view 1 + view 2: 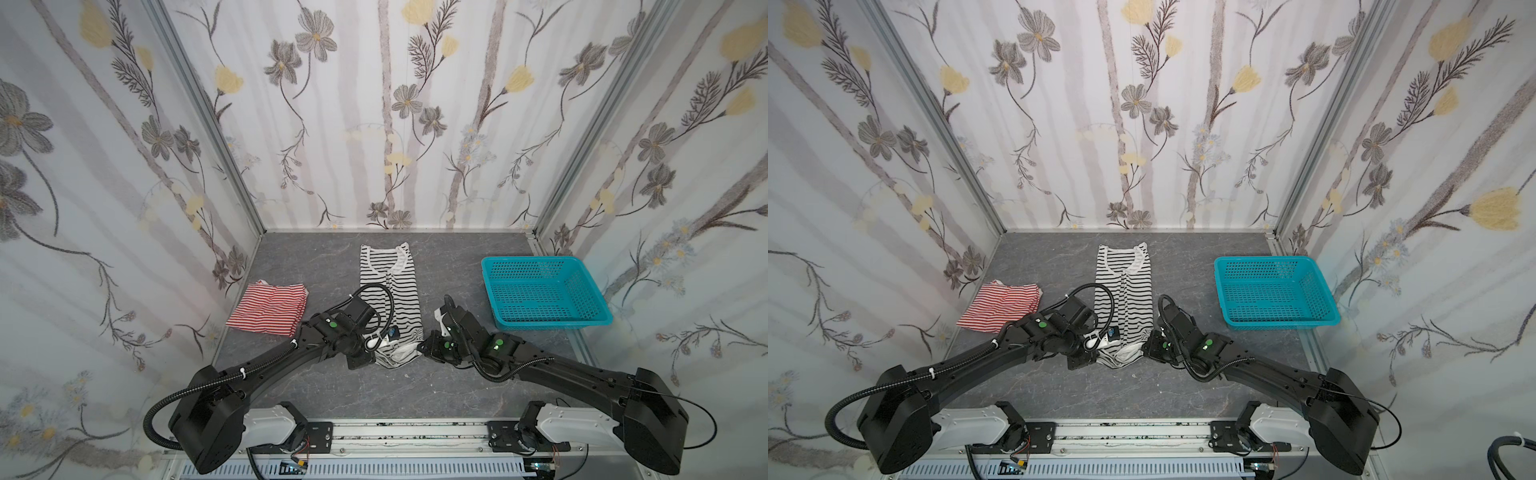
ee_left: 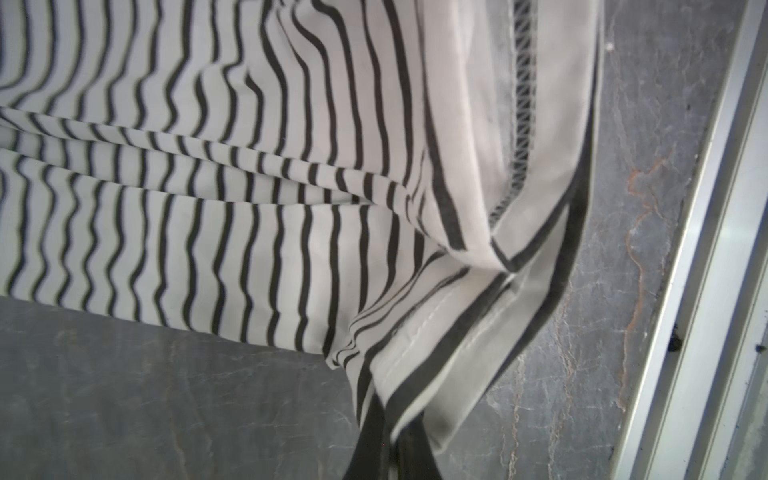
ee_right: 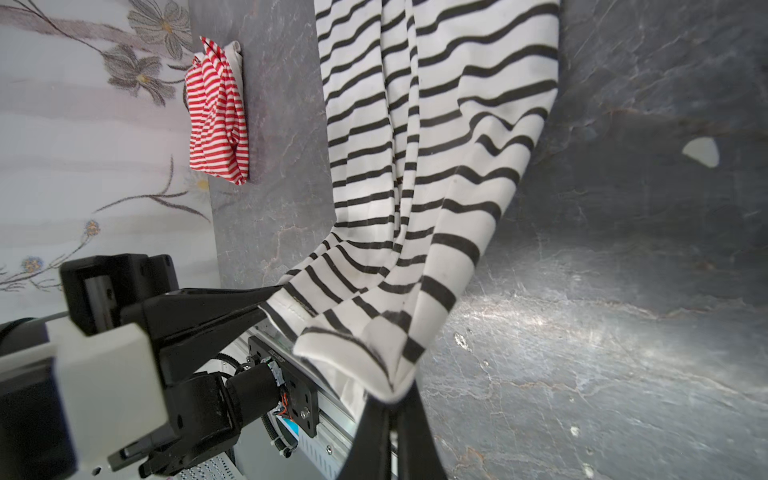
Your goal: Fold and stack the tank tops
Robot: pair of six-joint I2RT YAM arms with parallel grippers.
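right tool (image 3: 392, 402) clamps black-striped top (image 3: 436, 124), grip apparently hidden overhead

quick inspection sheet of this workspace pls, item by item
surface: grey marbled tabletop, no spills seen.
job's things: black-and-white tank top lies lengthwise mid-table, near hem lifted; red-and-white tank top folded at left.
clutter: turquoise basket at right, nothing seen inside.
grippers: left gripper and right gripper both shut on that top's near hem.
cables: black conduit loops at each arm.
surroundings: floral walls, aluminium posts.
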